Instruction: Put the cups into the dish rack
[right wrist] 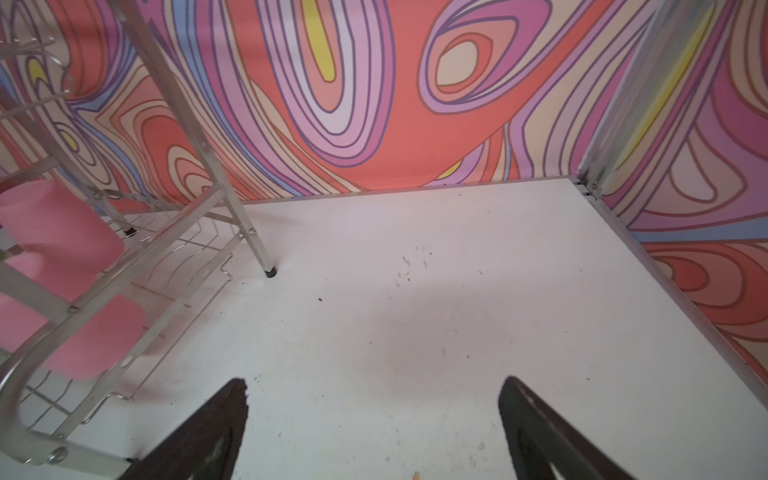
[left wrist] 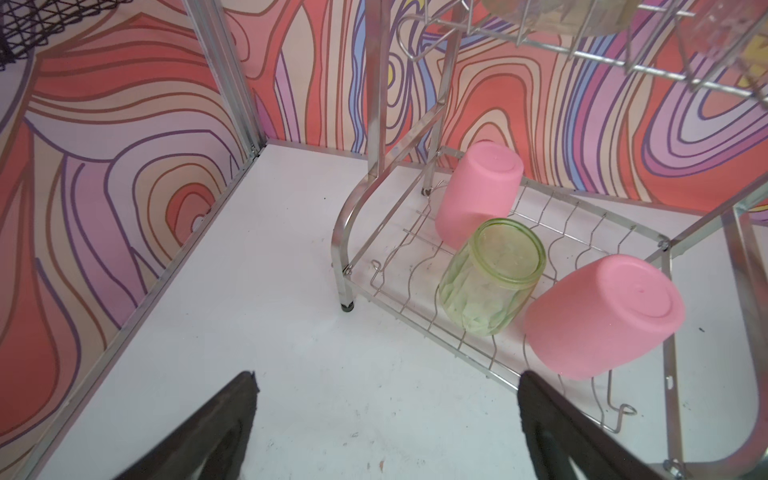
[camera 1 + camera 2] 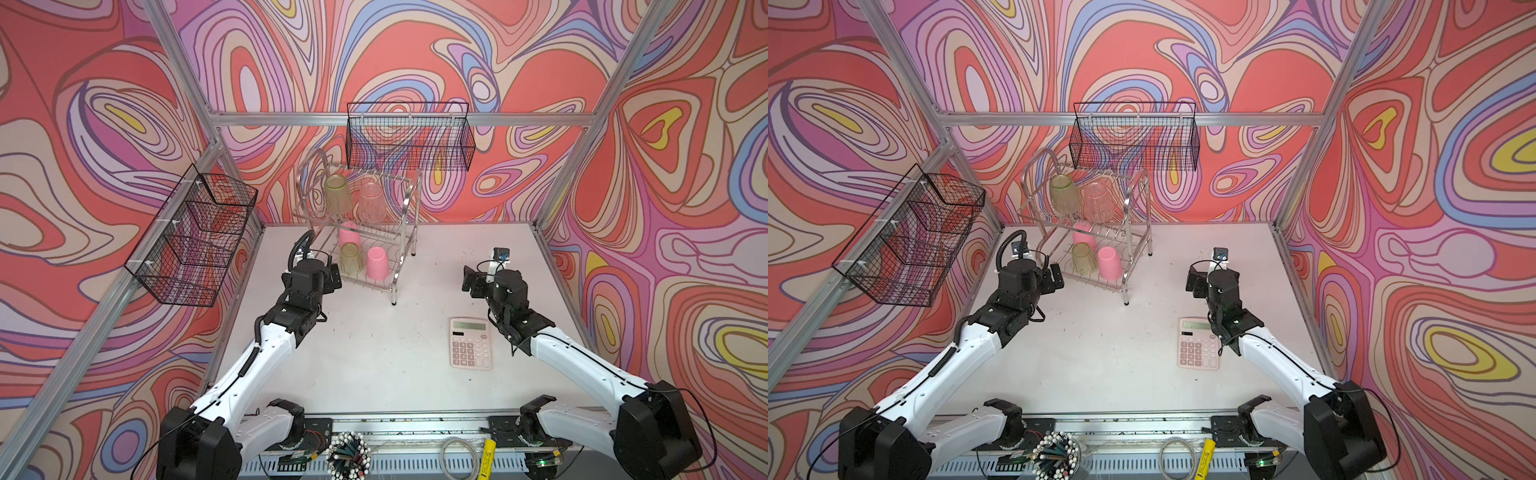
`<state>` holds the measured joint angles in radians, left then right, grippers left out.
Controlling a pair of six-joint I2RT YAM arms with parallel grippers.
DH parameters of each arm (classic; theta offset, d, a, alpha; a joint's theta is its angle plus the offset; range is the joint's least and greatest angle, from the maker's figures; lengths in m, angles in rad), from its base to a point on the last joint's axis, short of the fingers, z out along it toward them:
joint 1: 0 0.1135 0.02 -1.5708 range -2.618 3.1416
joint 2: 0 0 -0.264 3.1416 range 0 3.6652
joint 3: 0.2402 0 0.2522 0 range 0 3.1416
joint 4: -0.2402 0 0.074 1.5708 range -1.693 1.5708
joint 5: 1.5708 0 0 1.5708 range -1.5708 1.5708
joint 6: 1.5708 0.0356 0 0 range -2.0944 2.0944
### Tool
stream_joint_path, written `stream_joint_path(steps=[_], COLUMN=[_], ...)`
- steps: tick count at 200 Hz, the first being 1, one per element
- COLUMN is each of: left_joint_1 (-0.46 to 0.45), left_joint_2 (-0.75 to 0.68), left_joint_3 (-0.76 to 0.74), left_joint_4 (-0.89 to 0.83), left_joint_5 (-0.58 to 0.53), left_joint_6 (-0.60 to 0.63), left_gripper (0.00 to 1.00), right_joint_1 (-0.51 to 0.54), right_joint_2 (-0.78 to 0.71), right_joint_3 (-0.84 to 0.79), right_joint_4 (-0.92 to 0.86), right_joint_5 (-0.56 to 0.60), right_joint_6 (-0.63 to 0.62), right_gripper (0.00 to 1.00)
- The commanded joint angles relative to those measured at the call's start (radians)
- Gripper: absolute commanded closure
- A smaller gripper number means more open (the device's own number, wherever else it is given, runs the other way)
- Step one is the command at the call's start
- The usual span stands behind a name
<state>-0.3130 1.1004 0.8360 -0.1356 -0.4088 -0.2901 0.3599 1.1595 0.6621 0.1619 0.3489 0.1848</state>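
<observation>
Five cups (image 3: 1110, 262) are sitting in the dish rack (image 3: 408, 208) at the far side of the desk (image 3: 374, 357), left of centre. On the upper tier a green cup (image 3: 337, 194) and the clear ribbed cup (image 3: 371, 202) are standing bottoms up, side by side. Lower tier: a pink cup (image 3: 348, 233) is leaning at the far end, a second green cup (image 3: 351, 258) is tilting just in front of it, and the other pink cup (image 3: 377, 262) is resting to its right. The left hand (image 2: 386, 380) is hovering just near-left of the lower tier, fingers spread wide, gripping nothing. The right hand (image 1: 374, 384) is hanging over bare desk right of the rack, equally wide and empty. A calculator (image 3: 470, 343) is lying beside the right arm.
</observation>
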Motion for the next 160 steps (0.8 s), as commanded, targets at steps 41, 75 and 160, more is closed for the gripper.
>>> stream_joint_path(steps=[41, 75, 160], left_joint_1=[0.123, 0.175, 0.202], left_joint_2=[-0.053, -0.134, 0.030], left_joint_3=[-0.054, -0.276, -0.419], left_joint_4=[-0.029, 0.263, 0.546], left_joint_5=[-0.005, 0.043, 0.096], left_joint_6=[0.066, 0.131, 0.144], left_gripper=[0.00, 0.00, 0.00], right_joint_1=[-0.123, -0.164, -0.281], right_joint_2=[-0.018, 0.025, 0.173], right_joint_3=[-0.083, -0.124, -0.242], right_joint_4=[0.105, 0.183, 0.433], right_joint_5=[0.139, 0.150, 0.020], right_joint_6=[-0.039, -0.072, -0.066], right_gripper=[0.02, 0.02, 0.02])
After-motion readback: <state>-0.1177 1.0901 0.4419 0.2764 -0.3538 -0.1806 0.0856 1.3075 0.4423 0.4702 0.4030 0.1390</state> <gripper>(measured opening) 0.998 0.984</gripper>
